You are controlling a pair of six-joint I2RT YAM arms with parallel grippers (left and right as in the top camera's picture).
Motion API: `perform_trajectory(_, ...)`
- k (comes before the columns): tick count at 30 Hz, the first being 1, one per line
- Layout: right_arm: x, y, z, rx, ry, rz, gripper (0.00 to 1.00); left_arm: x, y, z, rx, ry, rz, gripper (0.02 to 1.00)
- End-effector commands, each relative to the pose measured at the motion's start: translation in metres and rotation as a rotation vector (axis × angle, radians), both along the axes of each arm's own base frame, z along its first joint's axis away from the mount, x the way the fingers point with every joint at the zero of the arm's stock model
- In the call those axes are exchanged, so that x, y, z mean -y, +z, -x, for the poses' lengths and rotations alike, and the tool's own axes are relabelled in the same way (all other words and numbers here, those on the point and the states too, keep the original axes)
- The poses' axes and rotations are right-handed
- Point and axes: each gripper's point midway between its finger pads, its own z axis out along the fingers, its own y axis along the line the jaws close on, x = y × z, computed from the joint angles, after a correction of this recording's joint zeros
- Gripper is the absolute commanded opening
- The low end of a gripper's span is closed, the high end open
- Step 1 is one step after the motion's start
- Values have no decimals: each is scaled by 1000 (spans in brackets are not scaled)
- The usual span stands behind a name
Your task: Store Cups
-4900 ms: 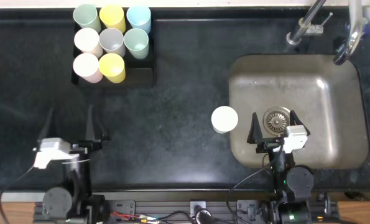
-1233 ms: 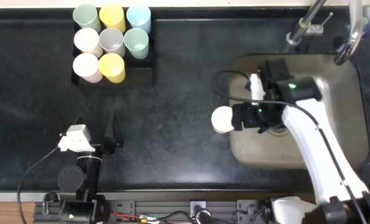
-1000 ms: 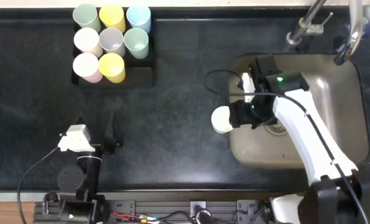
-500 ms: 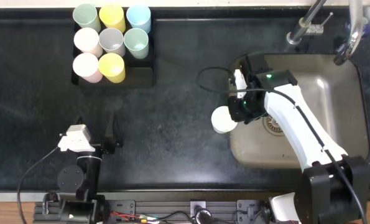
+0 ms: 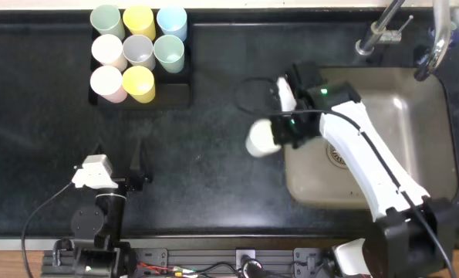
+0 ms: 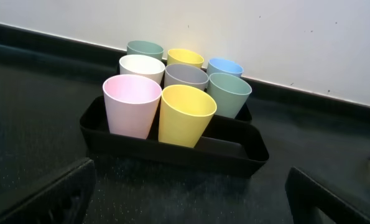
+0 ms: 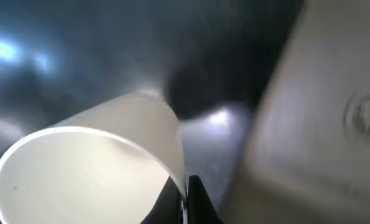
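A white cup (image 5: 259, 138) hangs tilted over the counter just left of the sink, with my right gripper (image 5: 281, 131) shut on its rim. In the right wrist view the cup (image 7: 91, 168) shows its open mouth, and one finger (image 7: 194, 198) presses on its wall. A black tray (image 5: 177, 95) at the back left holds several pastel cups (image 5: 140, 51); its front right slot is free. The same tray (image 6: 234, 155) and cups (image 6: 185, 112) lie ahead of my left gripper (image 6: 189, 173). My left gripper (image 5: 119, 154) stands open at the front left, with nothing in it.
A steel sink (image 5: 414, 116) sinks into the counter at the right, with a tap (image 5: 383, 27) behind it. The sink's rim (image 7: 321, 124) lies close beside the held cup. Dark counter (image 5: 214, 177) stretches between the tray and the sink.
My right arm reached from the front over the sink, shut on the white cup and carried it left and up off the counter. The left arm shifted slightly right early on, then kept still.
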Motion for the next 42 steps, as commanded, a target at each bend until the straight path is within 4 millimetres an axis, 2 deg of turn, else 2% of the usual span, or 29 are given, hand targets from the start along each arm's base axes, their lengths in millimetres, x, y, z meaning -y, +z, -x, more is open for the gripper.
perform_trajectory(1, -32, 88, -45, 240, -21, -109, 45, -1, 1, 0, 4, 0, -14, 998)
perform_trajectory(3, -44, 123, -58, 331, -21, -138, 45, -1, 1, 0, 4, 0, -14, 1000)
perform_trajectory(5, -61, 145, -65, 378, 7, -165, 42, -1, 1, 0, 5, 0, -14, 1000)
perform_trajectory(7, -78, 155, -71, 396, 36, -176, 42, -1, 1, 0, 5, 0, -14, 1000)
perform_trajectory(9, -90, 155, -78, 399, 42, -154, 40, -1, 1, 0, 4, 0, -14, 1000)
perform_trajectory(12, -109, 146, -87, 377, 47, -111, 45, -1, 1, 0, 4, 0, -14, 1000)
perform_trajectory(20, -160, 107, -105, 353, 99, -26, 40, -1, 1, 0, 5, 0, -14, 1000)
perform_trajectory(28, -194, 65, -109, 323, 150, -9, 42, -1, 1, 0, 4, 0, -14, 1000)
perform_trajectory(34, -209, 44, -114, 309, 133, -13, 45, -1, 1, 0, 5, 0, -14, 1000)
perform_trajectory(38, -210, 27, -114, 283, 106, 16, 42, -1, 1, 0, 4, 0, -14, 1000)
perform_trajectory(42, -210, 18, -116, 270, 81, 30, 45, -1, 1, 0, 5, 0, -14, 998)
